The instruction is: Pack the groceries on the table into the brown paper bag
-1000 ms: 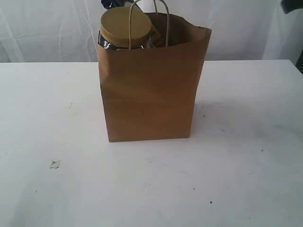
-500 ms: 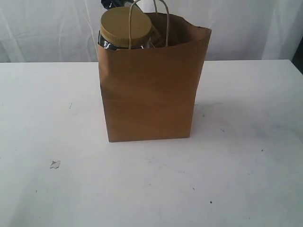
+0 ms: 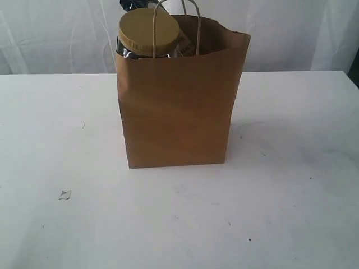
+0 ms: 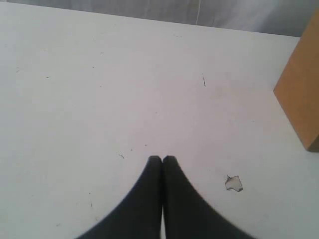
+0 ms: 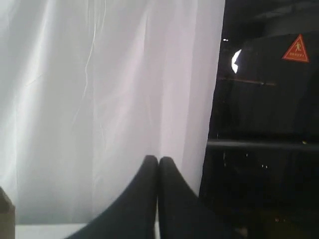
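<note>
Nearest the exterior camera, the table (image 3: 269,224) lies bare of groceries. Only a small torn scrap (image 3: 65,194) rests on it, well to the left of the bag. Above that stretch the left gripper (image 4: 162,160) hangs with its jaws pressed together and nothing between them. In its own wrist view the scrap lies near its tips and a corner of the bag shows at the edge.

Farther back, at the middle of the table, the brown paper bag (image 3: 176,112) stands upright. The tan-lidded clear nut jar (image 3: 148,31) sits inside it at the left, its lid rising above the rim, with a twisted handle (image 3: 190,17) looping in front. Something dark (image 3: 130,4) shows behind the jar, too little of it to name. A white item and a brown one also show behind and to the right of the jar; any other groceries are presumably down inside. Farthest off, the right gripper (image 5: 158,160) is likewise closed and empty, raised and facing the white curtain (image 5: 99,99).

Packing looks finished, so the step in hand is likely a retreat. Each arm would do well to pull away high and wide of the handles and the tall jar, since a nudge could tip the bag.
</note>
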Tool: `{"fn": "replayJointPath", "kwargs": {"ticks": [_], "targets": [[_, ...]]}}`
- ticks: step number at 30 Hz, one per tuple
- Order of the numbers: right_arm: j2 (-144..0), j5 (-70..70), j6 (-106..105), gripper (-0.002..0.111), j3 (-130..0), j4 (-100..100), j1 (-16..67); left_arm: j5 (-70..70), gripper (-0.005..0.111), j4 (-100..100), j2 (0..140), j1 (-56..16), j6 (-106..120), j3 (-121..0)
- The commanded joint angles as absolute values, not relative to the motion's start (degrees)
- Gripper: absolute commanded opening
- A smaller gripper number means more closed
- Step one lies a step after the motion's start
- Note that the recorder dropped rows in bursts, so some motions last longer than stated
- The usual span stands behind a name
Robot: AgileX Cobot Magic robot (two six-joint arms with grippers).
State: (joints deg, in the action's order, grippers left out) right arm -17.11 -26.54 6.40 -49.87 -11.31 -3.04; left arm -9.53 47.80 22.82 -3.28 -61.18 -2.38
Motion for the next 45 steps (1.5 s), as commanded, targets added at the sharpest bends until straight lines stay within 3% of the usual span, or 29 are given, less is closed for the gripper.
{"fn": "replayJointPath", "kwargs": {"ticks": [1,12,18,31,45], "targets": [[-12.8,-37.0,6.2,0.000,-47.2,-11.1,-3.4,-9.4,0.000,48.5,22.4,-3.6,-61.5,-2.2],[-12.7,-30.8,8.2,0.000,-39.7,-16.9,-3.4,-9.4,0.000,48.5,22.4,-3.6,-61.5,-2.2],[-8.7,-22.9,18.8,0.000,-28.9,-26.8,-3.5,-9.4,0.000,48.5,22.4,-3.6,-61.5,-2.2],[0.0,-13.9,9.0,0.000,-1.0,-9.8,-3.5,-9.4,0.000,48.5,22.4,-3.6,-61.5,-2.2],[0.0,-18.9,4.1,0.000,0.0,-1.1,-4.0,-9.4,0.000,48.5,22.3,-3.6,-61.5,-2.2]]}}
